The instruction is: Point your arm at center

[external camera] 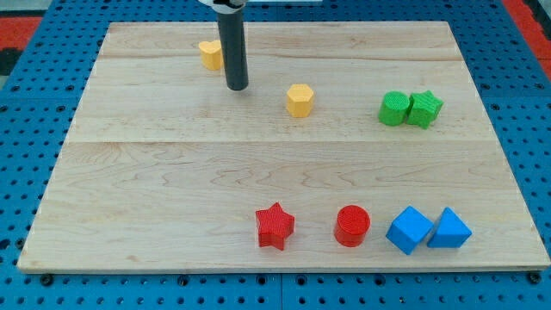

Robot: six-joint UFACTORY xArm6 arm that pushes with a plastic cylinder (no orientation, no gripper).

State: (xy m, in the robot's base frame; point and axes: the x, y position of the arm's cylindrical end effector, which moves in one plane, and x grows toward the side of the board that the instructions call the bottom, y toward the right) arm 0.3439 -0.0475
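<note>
My tip [237, 87] rests on the wooden board [172, 172] in the upper left-centre part. A yellow block [209, 54] sits just up-left of the rod, partly hidden by it. A yellow hexagon block [299, 100] lies to the tip's right. A green round block [394, 108] and a green star block [424, 109] touch each other at the right. Along the view's bottom lie a red star [275, 226], a red cylinder [352, 226] and two blue blocks [408, 229] [449, 229] side by side.
The board lies on a blue perforated table [34, 103] that surrounds it on all sides. A red area [34, 17] shows at the view's top left corner.
</note>
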